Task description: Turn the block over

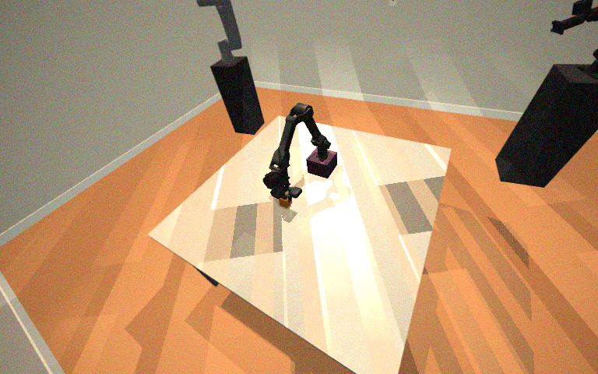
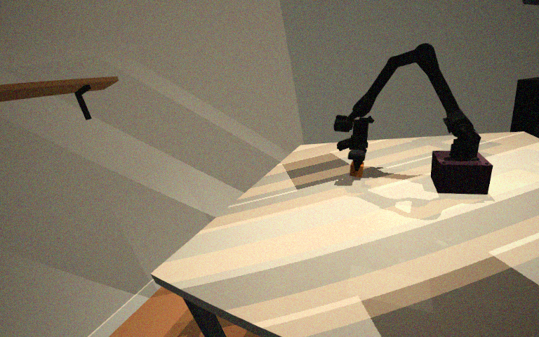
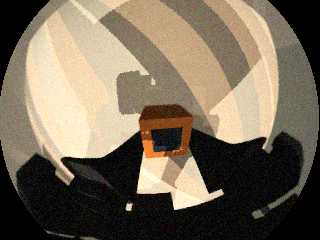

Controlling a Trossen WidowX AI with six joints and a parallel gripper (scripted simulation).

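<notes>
The small orange block (image 1: 285,202) (image 2: 352,172) (image 3: 166,118) is between the fingertips of my gripper (image 1: 286,198) (image 2: 357,166) (image 3: 164,131), which is shut on it and points down. In the wrist view, the block's marked side, with a dark blue square (image 3: 167,138), faces up toward the camera. One brown side also shows there. The fingers hide parts of the block in the top and exterior views. The block is very low over the table (image 1: 370,282) (image 2: 278,254); I cannot tell whether its underside touches it.
The arm's dark purple base box (image 1: 321,165) (image 2: 460,178) stands on the table, to the right of the block in the top and exterior views. Black pedestals (image 1: 237,94) (image 1: 536,132) with other arms stand beyond the table. A wooden shelf (image 2: 51,88) is on the wall.
</notes>
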